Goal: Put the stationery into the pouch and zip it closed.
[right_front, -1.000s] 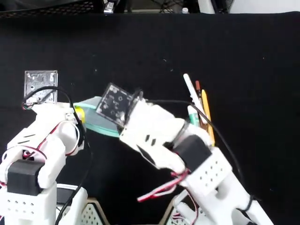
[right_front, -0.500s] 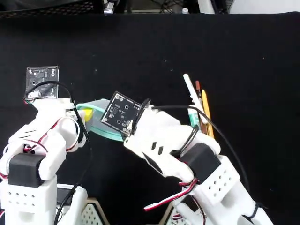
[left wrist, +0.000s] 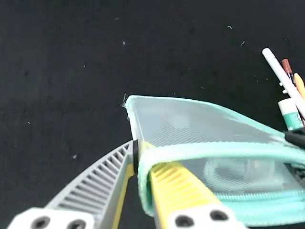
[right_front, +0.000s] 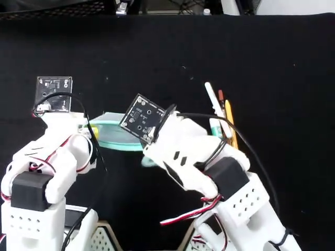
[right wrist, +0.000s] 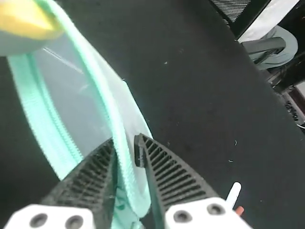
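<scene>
We reckon the trick here is to pull the pouch (left wrist: 200,129) mouth open gently, both sides even, so the mesh doesn't slip out. Left hand (left wrist: 138,153) is clamped on the pouch's end, right hand (right wrist: 126,145) pinches the zipper lip. Pens (right_front: 227,115) and glue (right_front: 215,127) lie on the table (right_front: 157,52), off to the right of the pouch, beside the right arm.

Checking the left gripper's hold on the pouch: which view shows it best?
Left wrist view: the left gripper pinches the pouch at its end between its fingers. The high view has the arm covering that grip; the right wrist view catches a yellow fingertip.
</scene>
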`<control>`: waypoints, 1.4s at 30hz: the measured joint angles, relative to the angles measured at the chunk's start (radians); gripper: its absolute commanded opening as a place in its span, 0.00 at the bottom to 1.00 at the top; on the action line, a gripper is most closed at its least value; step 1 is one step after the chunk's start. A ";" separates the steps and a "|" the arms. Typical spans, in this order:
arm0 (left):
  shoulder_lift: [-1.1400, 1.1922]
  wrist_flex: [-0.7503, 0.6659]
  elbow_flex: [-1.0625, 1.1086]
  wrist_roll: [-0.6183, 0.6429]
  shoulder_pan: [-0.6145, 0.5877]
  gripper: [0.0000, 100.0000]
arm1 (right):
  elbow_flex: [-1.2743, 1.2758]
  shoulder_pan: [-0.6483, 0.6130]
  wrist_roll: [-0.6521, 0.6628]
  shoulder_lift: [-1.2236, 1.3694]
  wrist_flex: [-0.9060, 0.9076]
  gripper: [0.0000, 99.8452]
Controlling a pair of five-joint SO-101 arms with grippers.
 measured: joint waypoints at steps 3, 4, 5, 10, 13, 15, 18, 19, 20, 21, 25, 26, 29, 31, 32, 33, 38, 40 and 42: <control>0.002 0.000 0.000 0.000 0.000 0.03 | 0.032 0.000 0.000 -0.002 -0.064 0.01; 0.002 0.000 0.000 0.000 0.000 0.03 | 0.040 0.000 0.000 0.000 -0.084 0.01; 0.002 0.000 0.000 0.000 -0.002 0.03 | 0.040 0.000 0.000 0.009 -0.098 0.01; 0.002 0.000 0.000 -0.002 -0.002 0.03 | 0.040 0.011 -0.044 0.063 -0.141 0.02; 0.002 0.000 0.000 -0.002 -0.003 0.03 | 0.040 0.006 -0.072 0.069 -0.143 0.08; 0.002 -0.020 0.021 -0.002 -0.003 0.03 | 0.034 -0.018 -0.081 0.069 -0.115 0.16; -0.005 -0.060 0.064 -0.002 -0.008 0.03 | 0.008 -0.069 -0.086 0.061 -0.026 0.28; -0.005 -0.071 0.075 -0.002 -0.008 0.03 | -0.008 -0.089 -0.084 0.052 0.008 0.28; -0.005 -0.077 0.078 -0.002 -0.009 0.03 | -0.021 -0.107 -0.084 0.038 0.043 0.28; -0.005 -0.083 0.081 -0.002 -0.009 0.03 | -0.035 -0.124 -0.084 0.028 0.077 0.27; -0.003 -0.092 0.086 -0.002 -0.006 0.03 | -0.112 -0.180 -0.083 -0.054 0.189 0.24; -0.005 -0.094 0.086 -0.002 -0.006 0.03 | -0.135 -0.183 -0.083 -0.078 0.213 0.24; -0.005 -0.094 0.086 -0.002 -0.006 0.03 | -0.235 -0.180 -0.083 -0.155 0.284 0.24; -0.005 -0.094 0.086 -0.002 -0.006 0.03 | -0.316 -0.180 -0.083 -0.204 0.334 0.24; -0.005 -0.094 0.086 -0.002 -0.006 0.03 | -0.354 -0.180 -0.083 -0.233 0.351 0.24; -0.005 -0.094 0.086 -0.002 -0.006 0.03 | -0.394 -0.180 -0.083 -0.247 0.365 0.24; -0.005 -0.094 0.086 -0.002 -0.006 0.03 | -0.442 -0.044 -0.083 -0.262 0.381 0.24; -0.005 -0.094 0.087 -0.002 -0.006 0.03 | -0.384 0.098 -0.083 -0.252 0.347 0.21; -0.005 -0.094 0.089 -0.002 -0.006 0.03 | -0.281 0.265 -0.083 -0.207 0.273 0.17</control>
